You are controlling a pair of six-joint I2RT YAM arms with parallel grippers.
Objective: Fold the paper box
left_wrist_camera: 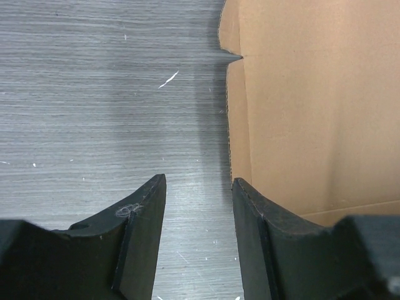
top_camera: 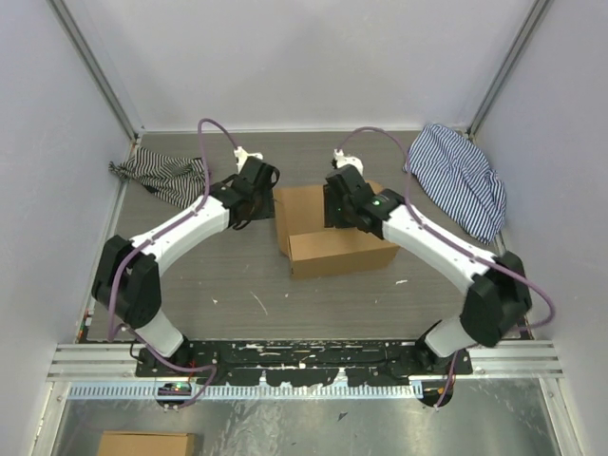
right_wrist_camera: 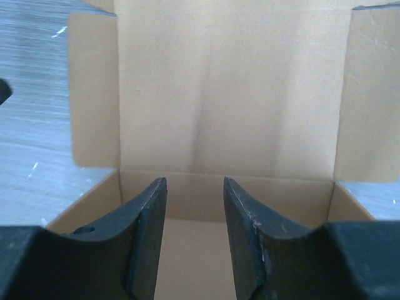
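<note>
Paper box [right_wrist_camera: 225,94] seemingly empty; L end effector [left_wrist_camera: 199,181], R end effector [right_wrist_camera: 195,181] half-open, unloaded.

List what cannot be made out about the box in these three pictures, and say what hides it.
Top view: part of the box's far side, under the right arm.
Left wrist view: most of the box, cut off by the right edge.
Right wrist view: the box's floor, largely behind the right gripper.
Top view: a second brown cardboard piece, cut by the bottom edge.
</note>
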